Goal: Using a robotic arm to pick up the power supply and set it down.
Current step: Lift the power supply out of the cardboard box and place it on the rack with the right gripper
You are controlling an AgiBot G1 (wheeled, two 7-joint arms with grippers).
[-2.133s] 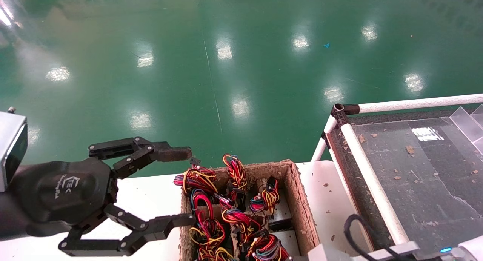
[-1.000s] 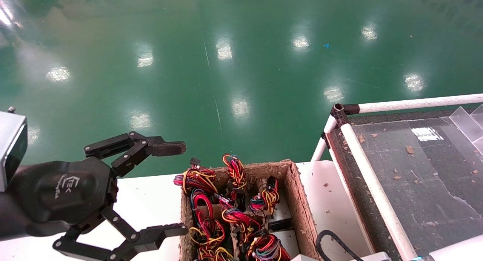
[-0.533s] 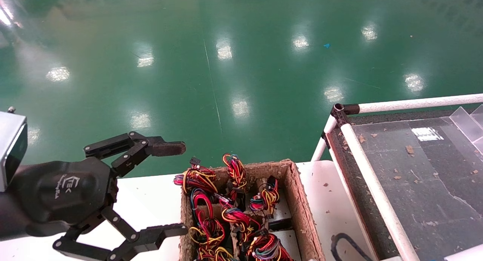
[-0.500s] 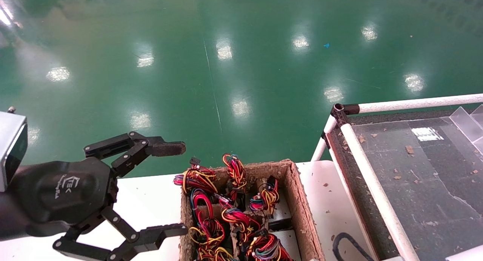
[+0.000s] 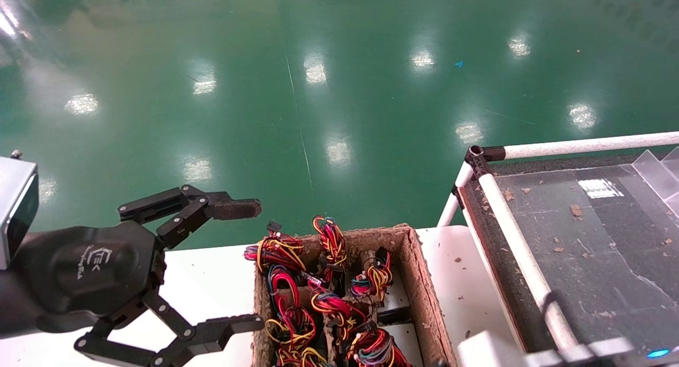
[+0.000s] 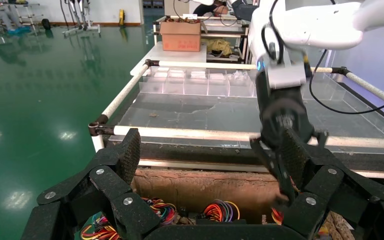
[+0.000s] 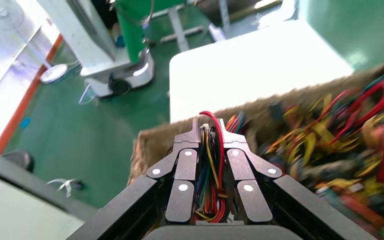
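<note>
A brown pulp box (image 5: 419,282) on the white table holds several power supplies, showing mostly as looped red, yellow, black and blue wire bundles (image 5: 286,303). My right gripper (image 7: 209,127) is shut on one power supply's wire bundle (image 7: 210,170) above the box wall (image 7: 152,142); its grey body is hidden. In the head view only the right wrist module (image 5: 530,351) shows at the bottom right. The left wrist view shows the right arm (image 6: 280,110) hanging over the box's far side. My left gripper (image 5: 253,264) stands open just left of the box, holding nothing.
A rack with white tube rails (image 5: 522,255) and a dusty clear top (image 5: 599,239) adjoins the box on the right. The white table (image 5: 212,277) runs left under my left gripper. Shiny green floor (image 5: 318,91) lies beyond.
The right wrist module dropped out of the head view's bottom edge and has come back into it. The left gripper pulled back slightly and opened wider at first, then stayed still.
</note>
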